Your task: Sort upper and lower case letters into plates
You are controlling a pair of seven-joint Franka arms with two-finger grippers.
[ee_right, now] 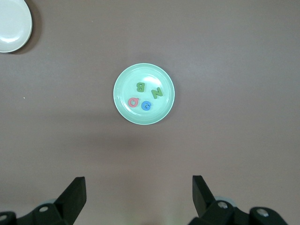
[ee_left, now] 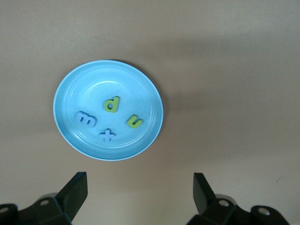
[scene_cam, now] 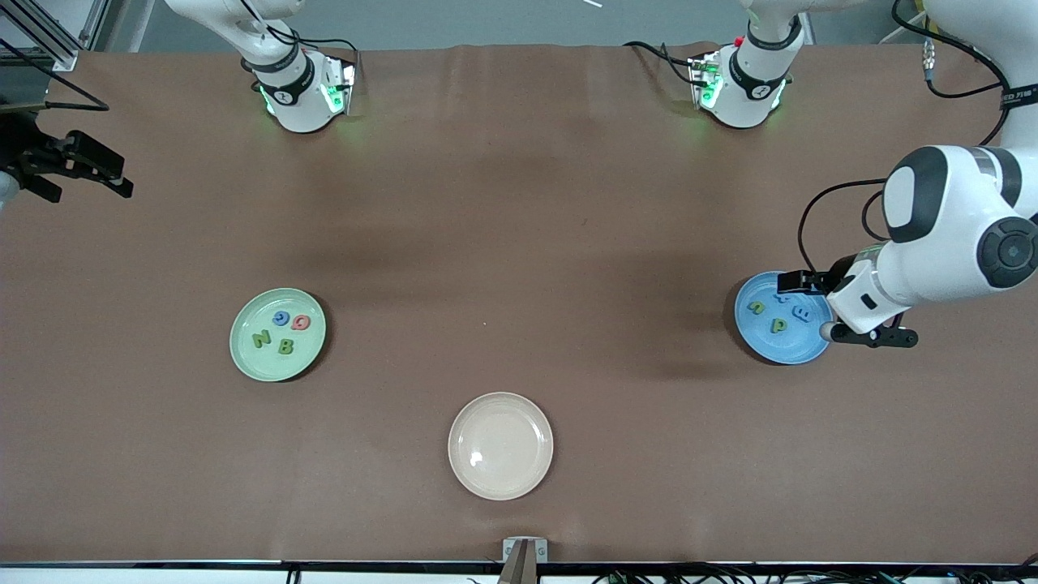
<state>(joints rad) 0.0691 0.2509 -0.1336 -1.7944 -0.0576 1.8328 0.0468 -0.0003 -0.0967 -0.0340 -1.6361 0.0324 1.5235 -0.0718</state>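
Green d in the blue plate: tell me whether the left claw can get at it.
Probably yes. The left claw hangs open above the blue plate's edge, and the green d lies apart from its neighbours with nothing covering it.

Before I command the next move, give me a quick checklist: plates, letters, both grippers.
1. Mint green plate holds capitals N, B, G and a pink letter: ok.
2. Blue plate holds lowercase d, u, m, x: ok.
3. Cream plate holds no letters: ok.
4. Loose letters on the table: none seen, ok.
5. Left gripper open, holding nothing, over the table beside the blue plate: ok.
6. Right gripper open, holding nothing: ok.
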